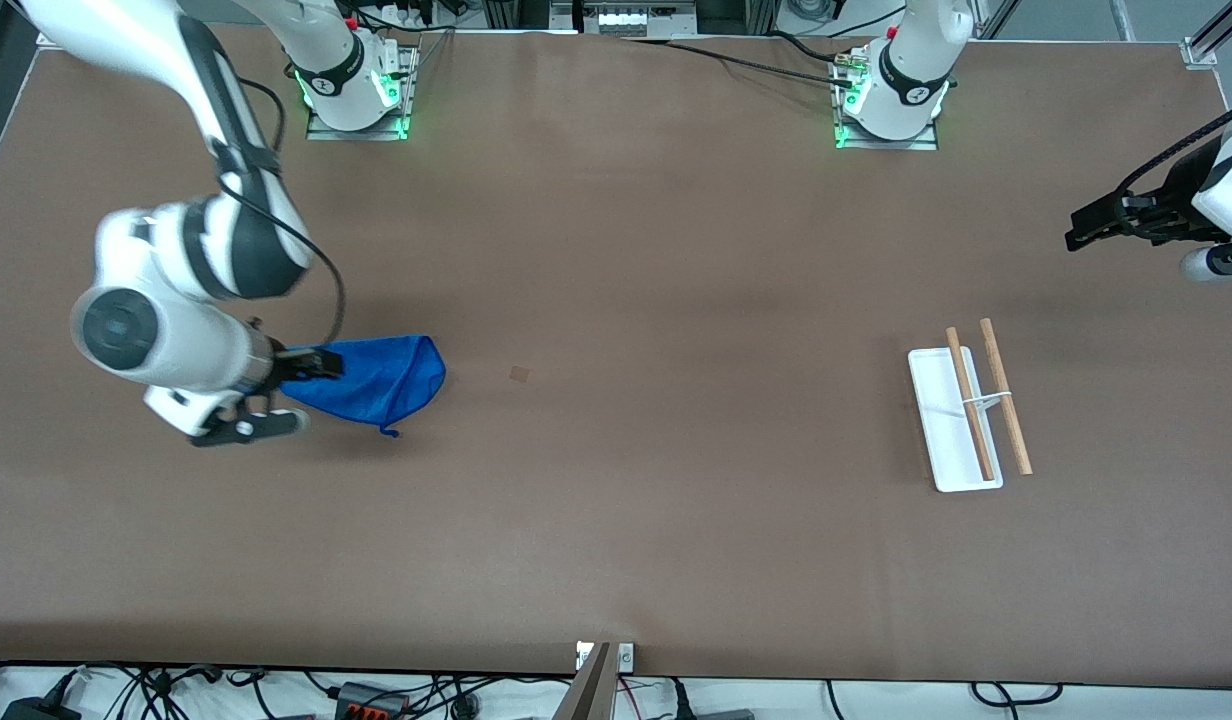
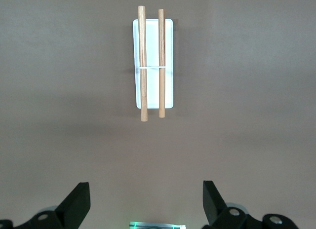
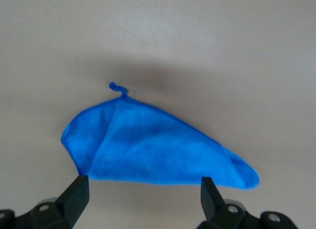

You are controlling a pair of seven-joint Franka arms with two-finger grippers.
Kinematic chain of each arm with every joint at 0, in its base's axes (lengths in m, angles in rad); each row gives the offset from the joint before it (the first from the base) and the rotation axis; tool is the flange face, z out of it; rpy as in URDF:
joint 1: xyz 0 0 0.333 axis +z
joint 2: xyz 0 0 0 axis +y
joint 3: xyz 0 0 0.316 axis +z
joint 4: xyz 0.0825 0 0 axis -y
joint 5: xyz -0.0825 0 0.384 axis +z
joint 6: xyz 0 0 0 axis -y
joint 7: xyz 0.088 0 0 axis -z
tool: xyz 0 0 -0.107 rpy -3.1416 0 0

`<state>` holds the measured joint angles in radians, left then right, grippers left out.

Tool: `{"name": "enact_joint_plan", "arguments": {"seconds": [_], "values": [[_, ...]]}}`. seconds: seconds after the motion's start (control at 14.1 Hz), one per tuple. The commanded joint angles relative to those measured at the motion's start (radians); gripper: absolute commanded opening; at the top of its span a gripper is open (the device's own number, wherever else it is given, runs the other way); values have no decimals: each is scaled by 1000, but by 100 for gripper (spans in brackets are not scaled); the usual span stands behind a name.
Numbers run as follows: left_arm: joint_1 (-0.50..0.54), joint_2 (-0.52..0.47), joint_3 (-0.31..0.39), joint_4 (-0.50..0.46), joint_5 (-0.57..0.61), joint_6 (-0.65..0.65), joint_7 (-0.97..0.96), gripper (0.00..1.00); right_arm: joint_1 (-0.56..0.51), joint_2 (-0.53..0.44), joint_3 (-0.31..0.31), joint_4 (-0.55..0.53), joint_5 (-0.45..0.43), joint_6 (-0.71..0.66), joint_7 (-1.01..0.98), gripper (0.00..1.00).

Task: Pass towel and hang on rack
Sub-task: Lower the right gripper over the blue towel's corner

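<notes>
The bright blue towel (image 1: 376, 380) lies crumpled flat on the table toward the right arm's end, its loop tag (image 1: 388, 432) at the corner nearest the front camera. My right gripper (image 1: 288, 393) is open and empty, well above the towel's edge at the right arm's end; in the right wrist view the towel (image 3: 158, 150) lies just off my fingertips (image 3: 79, 189). The rack (image 1: 936, 400) stands toward the left arm's end with its two wooden bars (image 1: 1006, 395) bare. My left gripper (image 1: 1081, 232) waits open and empty, high above the table, looking at the rack (image 2: 153, 41).
A small brown patch (image 1: 519, 374) marks the brown table mat between towel and rack. The arm bases (image 1: 356, 95) stand along the edge farthest from the front camera. Cables (image 1: 376, 695) and a post lie along the nearest edge.
</notes>
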<state>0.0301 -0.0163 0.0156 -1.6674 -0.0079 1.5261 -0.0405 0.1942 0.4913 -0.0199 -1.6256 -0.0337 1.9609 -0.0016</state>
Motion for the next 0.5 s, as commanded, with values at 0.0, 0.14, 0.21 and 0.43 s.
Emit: {"name": "enact_joint_plan", "arguments": {"seconds": [0.0,0.14,0.21,0.43], "values": [[4,-4,-5,0,-17,-11,-7,100,31,68,-3,15,11,64,-14,100],[2,-5,-6,0,-17,-12,-7,100,63,107,-3,15,1,111,-14,100],[2,-5,-6,1,-17,-12,-7,100,64,122,-3,15,1,139,-14,100],[2,-1,-6,9,-17,-15,-7,100,62,168,-2,13,12,190,-12,100]]}}
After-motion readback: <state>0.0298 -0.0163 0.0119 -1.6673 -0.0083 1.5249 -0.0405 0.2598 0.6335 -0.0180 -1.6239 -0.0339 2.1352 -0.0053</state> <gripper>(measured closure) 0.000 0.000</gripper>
